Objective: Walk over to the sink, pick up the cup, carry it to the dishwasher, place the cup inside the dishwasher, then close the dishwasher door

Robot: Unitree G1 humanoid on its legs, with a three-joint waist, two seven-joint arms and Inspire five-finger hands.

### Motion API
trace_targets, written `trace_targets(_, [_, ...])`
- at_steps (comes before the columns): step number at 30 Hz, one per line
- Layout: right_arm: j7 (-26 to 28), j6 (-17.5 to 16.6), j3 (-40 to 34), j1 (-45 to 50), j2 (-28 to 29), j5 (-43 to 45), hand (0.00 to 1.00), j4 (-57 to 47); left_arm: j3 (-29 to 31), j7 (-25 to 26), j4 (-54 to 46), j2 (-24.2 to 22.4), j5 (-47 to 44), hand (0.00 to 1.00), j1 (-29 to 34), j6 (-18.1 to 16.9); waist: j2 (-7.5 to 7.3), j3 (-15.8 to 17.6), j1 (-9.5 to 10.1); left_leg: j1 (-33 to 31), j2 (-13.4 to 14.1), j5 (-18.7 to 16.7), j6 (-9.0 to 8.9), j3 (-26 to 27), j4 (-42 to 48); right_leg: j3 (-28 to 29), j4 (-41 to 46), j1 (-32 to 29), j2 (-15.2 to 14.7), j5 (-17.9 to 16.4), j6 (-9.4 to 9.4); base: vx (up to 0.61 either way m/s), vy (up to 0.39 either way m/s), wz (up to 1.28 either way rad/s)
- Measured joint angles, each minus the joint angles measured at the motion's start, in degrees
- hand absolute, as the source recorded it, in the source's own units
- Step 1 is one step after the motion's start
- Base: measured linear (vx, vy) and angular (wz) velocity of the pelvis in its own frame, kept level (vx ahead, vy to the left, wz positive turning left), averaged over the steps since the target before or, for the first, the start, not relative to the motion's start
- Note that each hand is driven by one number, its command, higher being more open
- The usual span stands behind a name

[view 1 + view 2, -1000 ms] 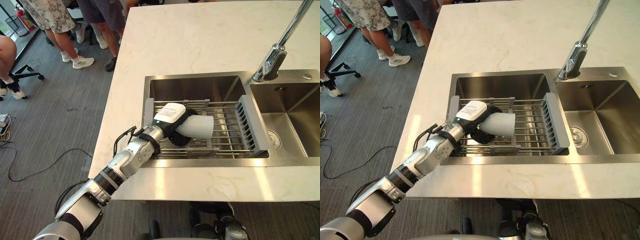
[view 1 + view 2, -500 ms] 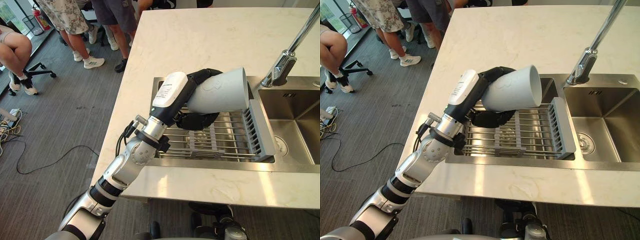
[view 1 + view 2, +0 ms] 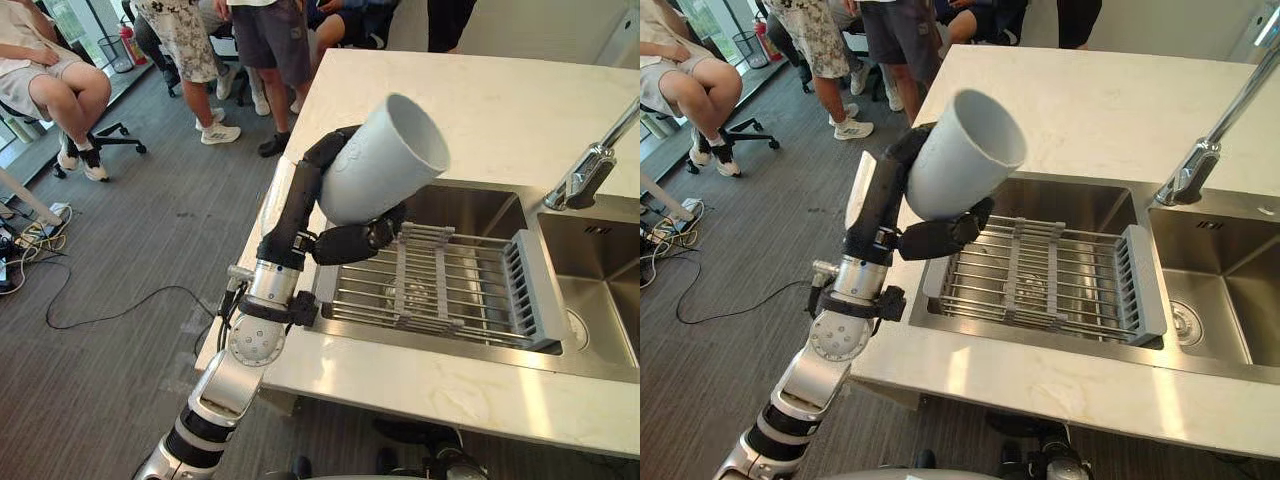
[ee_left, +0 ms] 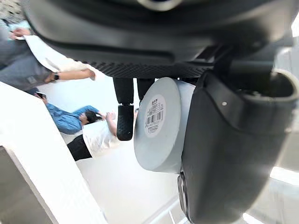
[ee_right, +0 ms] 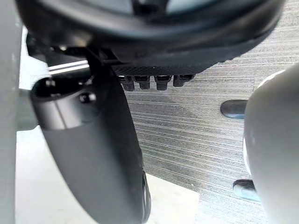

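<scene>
Cup lifted in the left hand above the sink's left end

The left hand (image 3: 298, 205) grips the grey cup (image 3: 375, 165), fingers curled round its left side and the thumb pressed beneath it. The cup is tilted, its open mouth facing up and to the right, above the near-left corner of the sink (image 3: 480, 215) and clear of the drying rack (image 3: 430, 295). The right hand (image 5: 98, 149) hangs over grey floor; it is open.
</scene>
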Motion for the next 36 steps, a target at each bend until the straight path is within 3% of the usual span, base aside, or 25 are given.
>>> trace_targets(14, [-0.1,0.1,1.3,1.1,0.8,0.1,1.0,0.1,3.9,-0.3,-3.8,-3.5,-11.0,0.0,12.3,-0.6,-1.72,-2.3,2.36,-1.3,0.0,0.8,-0.32,-2.2,0.0,-2.2,0.0,-0.2,0.1,-0.2,-0.16,-0.03,-0.004,0.09])
trace_targets(20, [-0.3,0.5,3.5,-0.2,2.0,-0.1,1.0,0.2,4.8,-0.3,-4.6,-4.2,-14.6,0.0,15.8,-1.1,-2.56,-2.7,4.36,-1.3,0.7,0.4,-0.44,1.1,0.3,1.4,2.2,-2.8,0.4,-0.2,-0.28,-0.02,0.02,-0.3])
trace_targets(25, [-0.4,0.9,4.9,-2.0,2.8,-0.6,1.0,-0.1,4.3,0.0,-4.6,-4.4,-15.0,0.0,16.0,-1.1,-2.25,-0.9,3.96,-3.0,1.6,-1.9,0.21,1.5,5.7,7.3,13.6,-7.2,0.6,-2.7,-0.9,-0.1,0.049,-0.04])
trace_targets(27, [-0.9,1.3,5.6,-2.4,2.7,-0.7,1.0,-0.1,3.4,0.2,-4.6,-4.5,-15.0,0.0,16.0,-1.2,-2.23,-0.4,3.86,-4.2,0.6,-1.8,0.75,-2.0,7.3,12.8,26.0,-10.0,-0.1,-8.4,-1.21,-0.1,0.047,0.82])
trace_targets(30, [-1.2,1.7,7.3,-2.3,2.8,-1.1,1.0,-1.7,3.7,0.9,-5.8,-5.2,-15.0,0.0,16.2,-1.3,-3.02,-0.9,5.79,-7.6,-1.3,-0.8,-0.59,-7.5,9.8,17.2,34.4,-9.8,-0.2,-13.7,-0.51,-0.06,-0.11,1.04])
trace_targets(34, [-1.8,1.9,7.8,-2.9,2.7,-1.1,1.0,-6.3,2.3,1.5,-8.9,-7.9,-15.0,0.0,16.2,-1.5,-2.44,-0.7,8.86,-13.9,-1.9,1.8,-3.89,-14.0,11.0,15.4,24.2,-7.6,1.0,-16.6,-0.75,-0.12,-0.228,1.01])
trace_targets(35, [-2.2,1.8,7.7,-4.3,2.4,-1.1,1.0,-7.4,0.5,1.6,-9.4,-9.1,-15.0,0.0,16.2,-2.0,-0.71,0.4,9.16,-15.6,-0.5,3.5,-5.58,-17.2,10.6,12.0,22.0,-7.1,3.0,-15.6,-2.35,-0.24,-0.287,1.13])
trace_targets(36, [-2.6,1.8,7.7,-5.3,2.3,-1.0,1.0,-7.3,-1.4,1.6,-9.4,-9.1,-15.1,0.0,16.2,-1.9,-0.07,0.8,9.11,-15.8,0.7,5.6,-6.53,-18.2,9.0,9.3,21.7,-6.9,3.9,-15.1,-3.38,-0.21,-0.222,1.16])
